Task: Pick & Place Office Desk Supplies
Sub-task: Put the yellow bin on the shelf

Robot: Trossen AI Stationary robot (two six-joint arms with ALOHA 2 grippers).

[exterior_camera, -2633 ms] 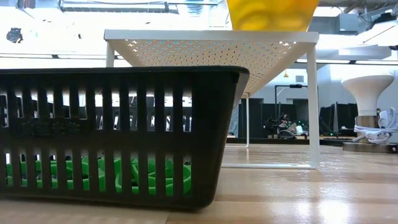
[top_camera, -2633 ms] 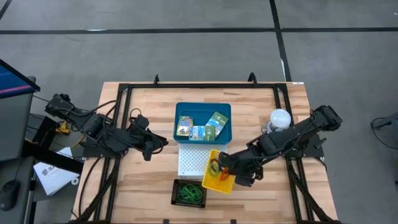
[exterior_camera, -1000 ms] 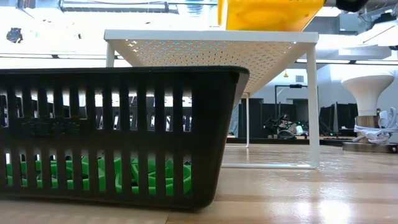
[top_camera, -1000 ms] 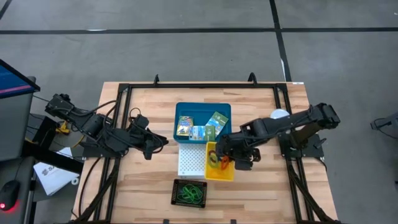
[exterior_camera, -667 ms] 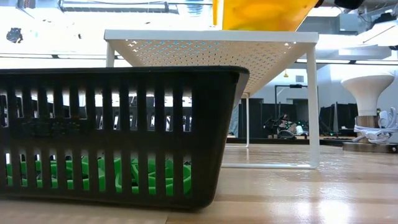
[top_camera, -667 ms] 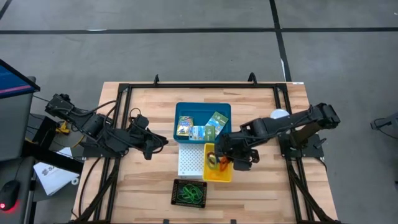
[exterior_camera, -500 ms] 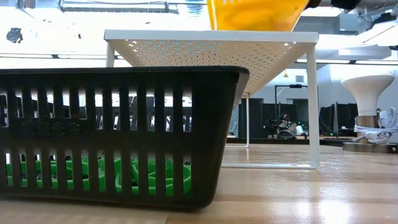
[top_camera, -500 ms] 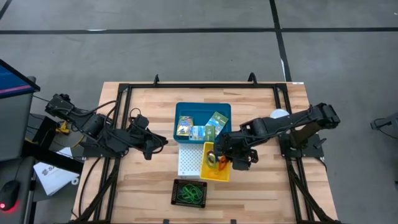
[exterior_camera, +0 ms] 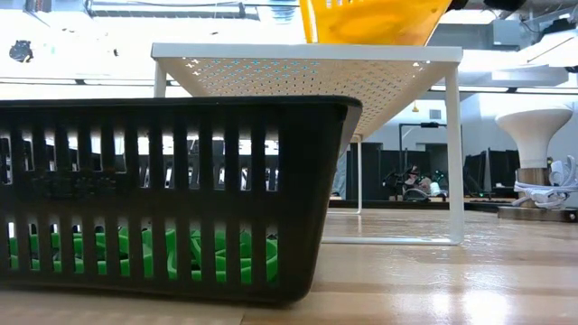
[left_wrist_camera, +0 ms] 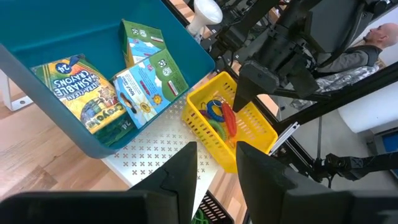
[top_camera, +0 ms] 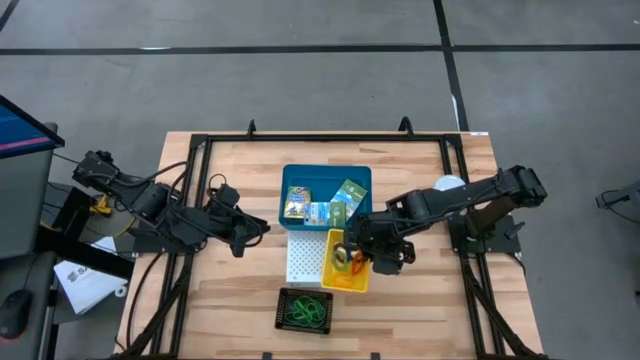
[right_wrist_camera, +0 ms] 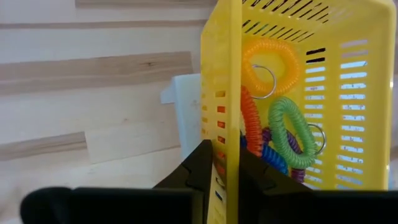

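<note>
Since the earliest high view the right arm has swung from lower right of centre in toward the middle of the frame, carrying the yellow basket (top_camera: 349, 262) up onto the white perforated stand (top_camera: 308, 258); over the last half second it barely shifts. The right hand (right_wrist_camera: 225, 163) is clamped on the basket's side wall, its two fingers pinching the yellow rim. This reads as the placing step, with release not yet made. Inside the basket lie the coiled bands (right_wrist_camera: 291, 130), orange, green, yellow, blue and purple. The blue bin (top_camera: 326, 176) sits just above centre, holding crayon boxes (left_wrist_camera: 84, 94); one reads "CRAYONS" and "24", other print too small to read. The black basket (top_camera: 304, 309) at lower centre holds green bands (exterior_camera: 181, 255). The left hand (left_wrist_camera: 211, 165) waits at centre left over the bench (top_camera: 230, 300), fingers apart, holding nothing.
</note>
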